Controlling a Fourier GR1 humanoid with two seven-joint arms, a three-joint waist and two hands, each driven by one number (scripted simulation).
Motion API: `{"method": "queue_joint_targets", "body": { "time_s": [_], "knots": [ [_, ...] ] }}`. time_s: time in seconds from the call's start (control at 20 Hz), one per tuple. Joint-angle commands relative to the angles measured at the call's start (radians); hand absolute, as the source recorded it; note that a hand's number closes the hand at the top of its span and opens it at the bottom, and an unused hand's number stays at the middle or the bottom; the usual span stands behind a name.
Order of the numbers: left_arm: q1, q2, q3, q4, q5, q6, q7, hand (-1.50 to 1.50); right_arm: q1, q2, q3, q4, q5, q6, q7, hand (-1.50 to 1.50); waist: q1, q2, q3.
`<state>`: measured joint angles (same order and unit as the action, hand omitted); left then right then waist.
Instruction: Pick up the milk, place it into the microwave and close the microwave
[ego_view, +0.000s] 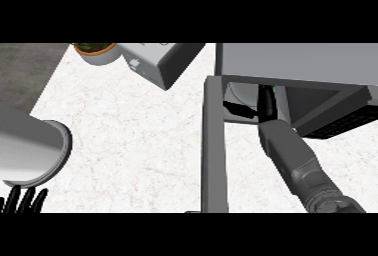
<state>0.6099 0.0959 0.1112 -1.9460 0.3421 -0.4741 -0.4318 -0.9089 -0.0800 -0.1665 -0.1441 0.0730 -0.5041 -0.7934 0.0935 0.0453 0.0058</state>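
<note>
- Head view: I see my right forearm (303, 160) reaching up from the lower right into the open microwave (295, 62), its door (212, 150) swung out toward me as a long grey slab on the white marbled counter (133, 135).
- My right hand (264, 102) is inside the cavity, dark against the pale interior; I cannot tell whether its fingers are open or curled.
- The milk cannot be made out; a sliver of green shows just beside the hand at the cavity's edge.
- My left hand (22, 200) rests at the lower left edge, fingers straight and pointing up.
- A large metal pot (37, 150) sits at far left; a potted plant (96, 51) and a grey toaster-like box (159, 62) stand at the top.
</note>
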Motion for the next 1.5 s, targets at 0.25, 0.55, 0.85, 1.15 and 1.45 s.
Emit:
{"method": "queue_joint_targets", "body": {
  "time_s": [0.25, 0.55, 0.85, 1.15, 1.45],
  "knots": [
    [0.057, -0.028, -0.029, -0.017, -0.046, -0.006, -0.009, -1.5, 0.109, 0.02, -0.057, -0.005, -0.053, 0.153, -0.178, -1.5, -0.035, -0.024, -0.003],
    [0.137, -0.02, 0.01, -0.046, -0.017, -0.04, -0.026, -1.5, 0.221, 0.04, -0.058, -0.033, -0.063, 0.258, -0.27, -1.5, -0.064, -0.039, -0.004],
    [0.054, -0.041, -0.044, -0.055, -0.067, 0.008, 0.074, -1.5, 0.299, 0.041, -0.023, -0.073, -0.054, 0.412, -0.276, -1.5, -0.091, -0.045, -0.005],
    [0.077, -0.089, -0.134, -0.05, -0.202, 0.001, 0.029, -1.5, 0.423, -0.001, -0.002, -0.168, -0.059, 0.451, -0.291, -1.5, -0.089, -0.046, -0.006],
    [0.03, -0.055, -0.149, 0.067, -0.22, -0.067, -0.01, -1.5, 0.616, -0.027, 0.023, -0.358, -0.077, 0.455, -0.274, -1.5, -0.103, -0.05, -0.007]
  ]
}}
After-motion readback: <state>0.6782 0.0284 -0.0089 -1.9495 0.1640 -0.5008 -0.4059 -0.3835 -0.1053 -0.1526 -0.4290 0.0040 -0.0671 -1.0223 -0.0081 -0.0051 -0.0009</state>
